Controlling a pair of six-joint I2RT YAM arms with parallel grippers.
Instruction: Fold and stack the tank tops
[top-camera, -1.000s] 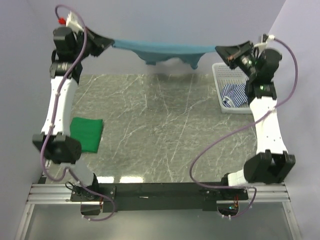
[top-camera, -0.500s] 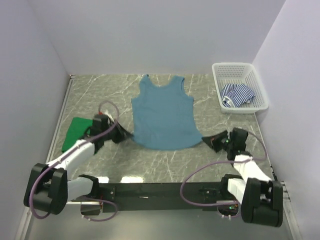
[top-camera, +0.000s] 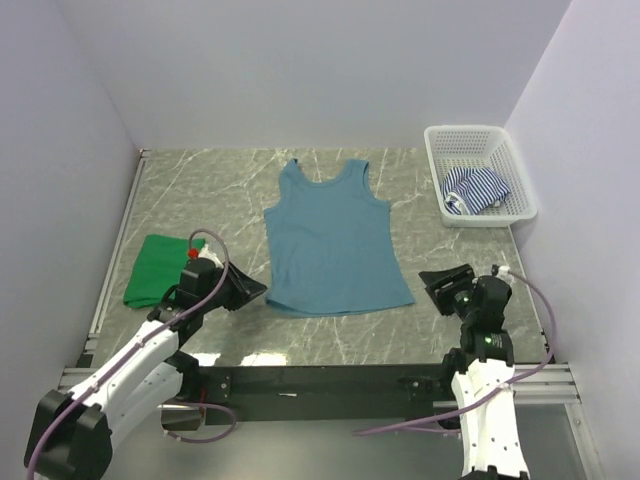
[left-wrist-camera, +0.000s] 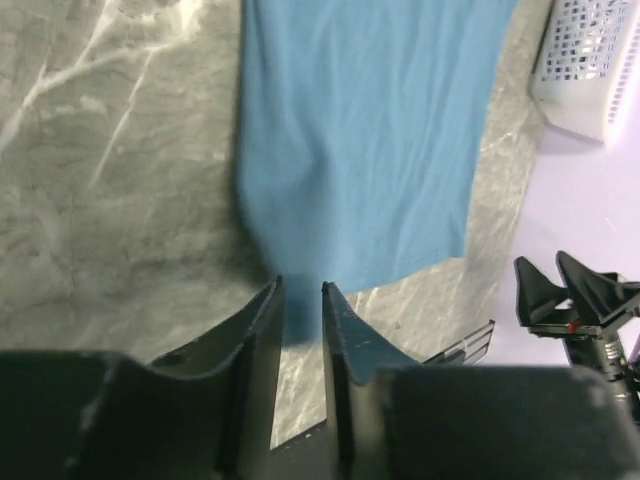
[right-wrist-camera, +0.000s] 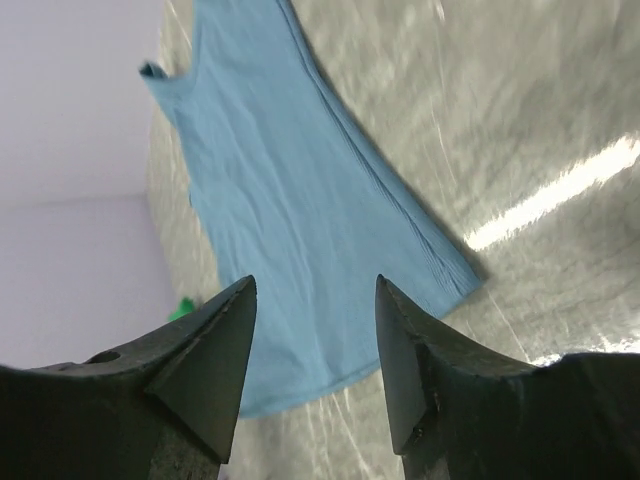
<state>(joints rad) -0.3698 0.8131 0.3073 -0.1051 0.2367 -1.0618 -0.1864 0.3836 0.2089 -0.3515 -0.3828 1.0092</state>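
Marble table (top-camera: 200, 190) holds the teal tank top (top-camera: 330, 240) flat, left fingers (left-wrist-camera: 258, 350) slightly apart, right fingers (right-wrist-camera: 210, 360) wide apart

The right gripper (right-wrist-camera: 315, 285) hung over the marble table (right-wrist-camera: 500, 120) with its dark jaws spread wide and nothing between them. Beyond them the teal-blue tank top (right-wrist-camera: 270, 190) lay flat and face-up on the table, its hem nearest the gripper and one shoulder strap reaching towards the table's edge at the pale purple wall (right-wrist-camera: 70, 120). A sliver of green tank top (right-wrist-camera: 183, 310) showed just past the left jaw.
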